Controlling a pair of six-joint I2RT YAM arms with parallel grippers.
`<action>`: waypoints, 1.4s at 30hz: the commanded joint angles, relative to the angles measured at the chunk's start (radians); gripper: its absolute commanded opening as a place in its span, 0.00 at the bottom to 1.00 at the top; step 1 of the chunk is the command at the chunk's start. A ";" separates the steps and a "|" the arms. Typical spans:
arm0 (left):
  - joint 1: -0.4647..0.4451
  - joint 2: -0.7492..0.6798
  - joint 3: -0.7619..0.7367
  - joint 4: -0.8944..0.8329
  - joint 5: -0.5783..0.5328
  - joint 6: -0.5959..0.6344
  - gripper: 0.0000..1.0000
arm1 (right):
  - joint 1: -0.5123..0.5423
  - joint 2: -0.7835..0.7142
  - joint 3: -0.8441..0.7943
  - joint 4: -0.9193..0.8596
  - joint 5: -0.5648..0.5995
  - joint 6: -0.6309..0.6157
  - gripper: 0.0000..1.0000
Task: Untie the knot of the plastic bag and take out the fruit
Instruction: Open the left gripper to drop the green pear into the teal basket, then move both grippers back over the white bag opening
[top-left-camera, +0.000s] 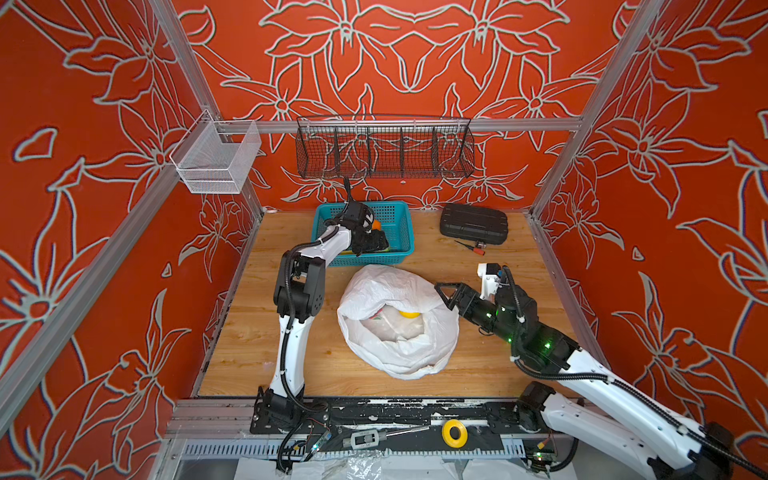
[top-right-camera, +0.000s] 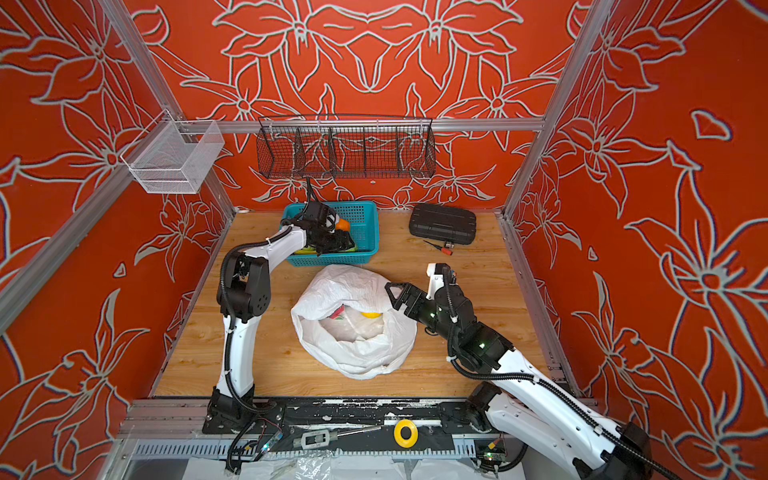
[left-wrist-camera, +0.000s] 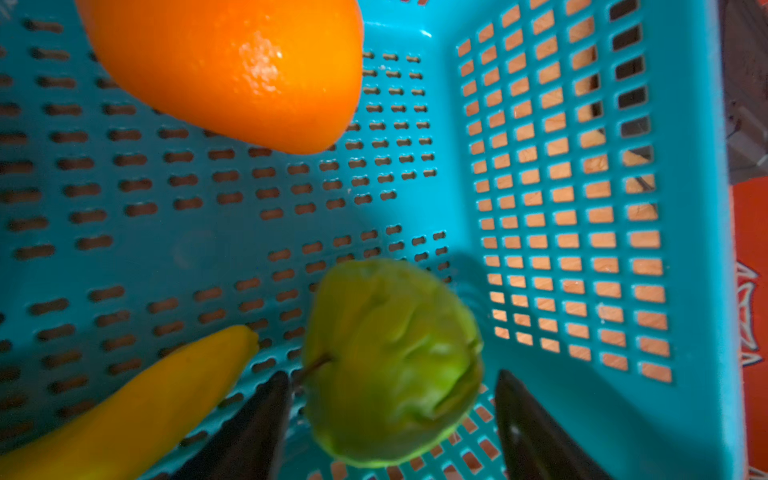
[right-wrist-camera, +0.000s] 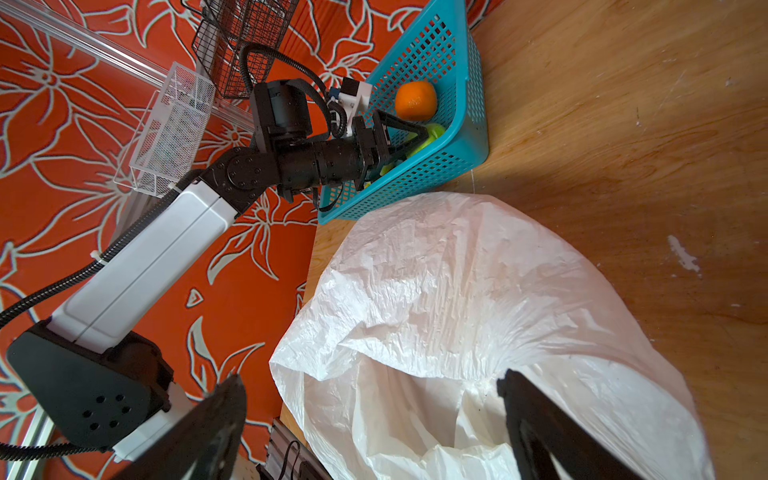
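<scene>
Plastic bag (top-left-camera: 399, 349) lies open-mouthed just beside the right claw (top-left-camera: 443, 296) — jaws wide — while the left claw (left-wrist-camera: 391, 373) (also spread) flanks a green fruit (left-wrist-camera: 390, 332) in the teal basket (left-wrist-camera: 690, 249).

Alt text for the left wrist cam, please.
A bumpy green fruit, slightly blurred, is inside a teal perforated basket between two dark, spread fingers, neither clearly touching it. An orange sits beyond it, and a yellow banana lies alongside.
</scene>
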 joint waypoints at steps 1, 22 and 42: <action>0.000 -0.079 -0.029 0.005 0.016 0.007 0.81 | 0.000 -0.013 0.016 -0.018 0.021 -0.009 0.97; -0.262 -0.958 -0.574 -0.042 -0.106 0.523 0.81 | 0.018 0.146 0.107 -0.183 -0.278 -0.354 0.74; -0.367 -1.033 -0.957 0.028 -0.200 1.122 0.92 | 0.259 0.324 0.114 -0.162 -0.020 -0.279 0.74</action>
